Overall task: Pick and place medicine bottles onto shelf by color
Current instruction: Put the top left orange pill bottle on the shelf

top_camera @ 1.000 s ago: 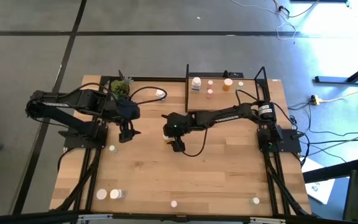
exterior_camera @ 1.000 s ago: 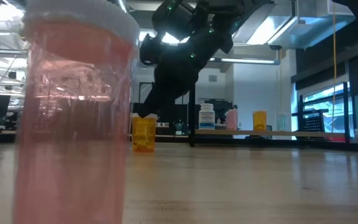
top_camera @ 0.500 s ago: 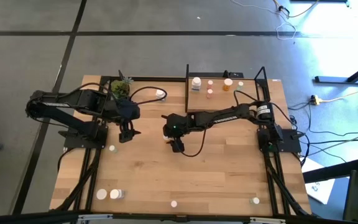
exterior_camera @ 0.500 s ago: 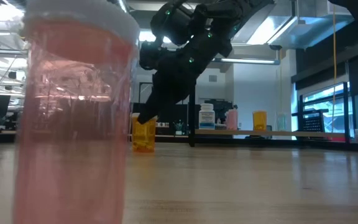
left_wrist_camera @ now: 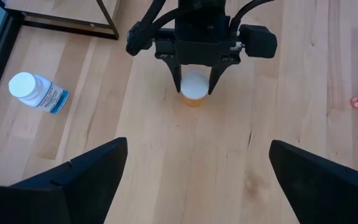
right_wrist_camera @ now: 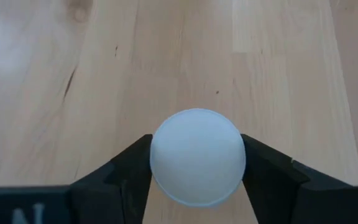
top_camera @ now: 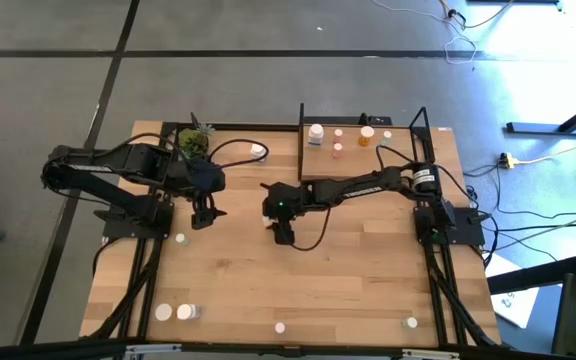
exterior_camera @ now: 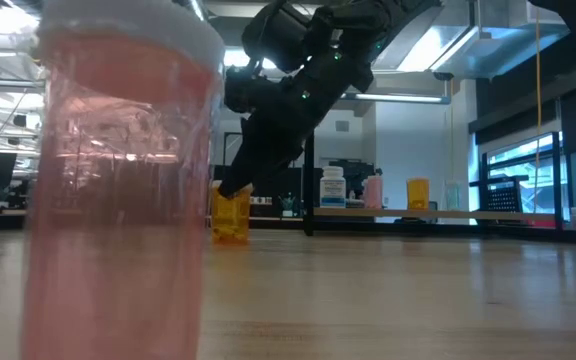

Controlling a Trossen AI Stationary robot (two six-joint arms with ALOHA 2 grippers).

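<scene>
High view | right gripper (top_camera: 284, 234) at frame centre, straight over the upright orange bottle (left_wrist_camera: 193, 98) on the table (top_camera: 368, 280) | fingers touch both sides of its white cap (right_wrist_camera: 197, 155), clasping it | shelf (top_camera: 353, 155) up-right | left gripper (top_camera: 202, 214) spread, empty, farther off

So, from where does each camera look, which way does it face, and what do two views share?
High: overhead, straight down on table, both arms.
Low: table height, level across; pink bottle close, right arm above.
Left wrist: past its open fingers toward right gripper.
Right wrist: straight down, fingers touching white cap.
Shared: orange bottle, both wrist views.
</scene>
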